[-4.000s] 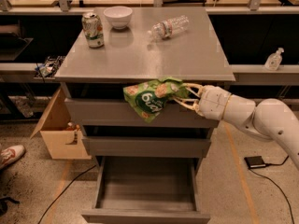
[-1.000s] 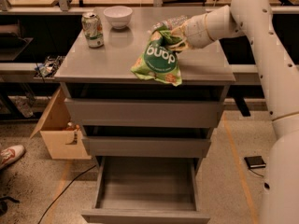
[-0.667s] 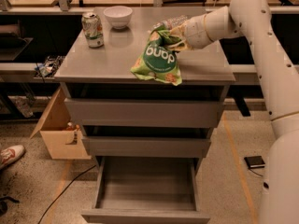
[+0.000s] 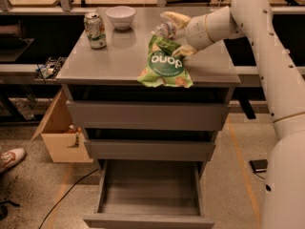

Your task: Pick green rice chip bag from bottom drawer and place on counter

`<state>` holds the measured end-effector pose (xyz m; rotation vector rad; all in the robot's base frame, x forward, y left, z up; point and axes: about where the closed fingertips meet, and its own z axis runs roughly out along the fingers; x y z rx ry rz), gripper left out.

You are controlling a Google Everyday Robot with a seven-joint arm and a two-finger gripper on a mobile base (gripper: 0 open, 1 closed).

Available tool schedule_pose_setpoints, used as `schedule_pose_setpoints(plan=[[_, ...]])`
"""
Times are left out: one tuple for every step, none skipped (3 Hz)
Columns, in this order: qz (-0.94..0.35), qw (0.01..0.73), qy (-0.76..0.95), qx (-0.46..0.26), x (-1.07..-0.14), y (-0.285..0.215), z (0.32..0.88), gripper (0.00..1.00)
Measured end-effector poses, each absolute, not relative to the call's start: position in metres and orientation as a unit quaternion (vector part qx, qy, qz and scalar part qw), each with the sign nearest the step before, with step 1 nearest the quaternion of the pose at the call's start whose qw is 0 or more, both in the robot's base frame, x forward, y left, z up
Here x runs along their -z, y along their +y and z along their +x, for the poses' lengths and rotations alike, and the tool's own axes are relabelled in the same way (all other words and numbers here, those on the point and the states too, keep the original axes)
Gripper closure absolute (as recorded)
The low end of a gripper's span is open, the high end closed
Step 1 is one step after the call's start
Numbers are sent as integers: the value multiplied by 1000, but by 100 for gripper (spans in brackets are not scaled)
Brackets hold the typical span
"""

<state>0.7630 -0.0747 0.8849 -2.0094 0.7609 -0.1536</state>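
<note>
Jaws seen spread, nothing pinched. Gripper (image 4: 171,34) positioned above counter (image 4: 109,56), right rear. Green rice chip bag (image 4: 166,67) found lying flat on counter near front edge, top edge beside lower finger (image 4: 184,50); contact undetermined. Bottom drawer (image 4: 150,194) recorded pulled out.

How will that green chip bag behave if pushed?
The green rice chip bag looks crinkled, so probably floppy and light; it lies flat on the counter, so it should slide, not roll. The gripper, open at its top edge, could crumple it.
</note>
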Motion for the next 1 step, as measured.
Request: schedule_pose_setpoints(plan=[[-821, 474, 311, 63, -886, -75, 763, 0]])
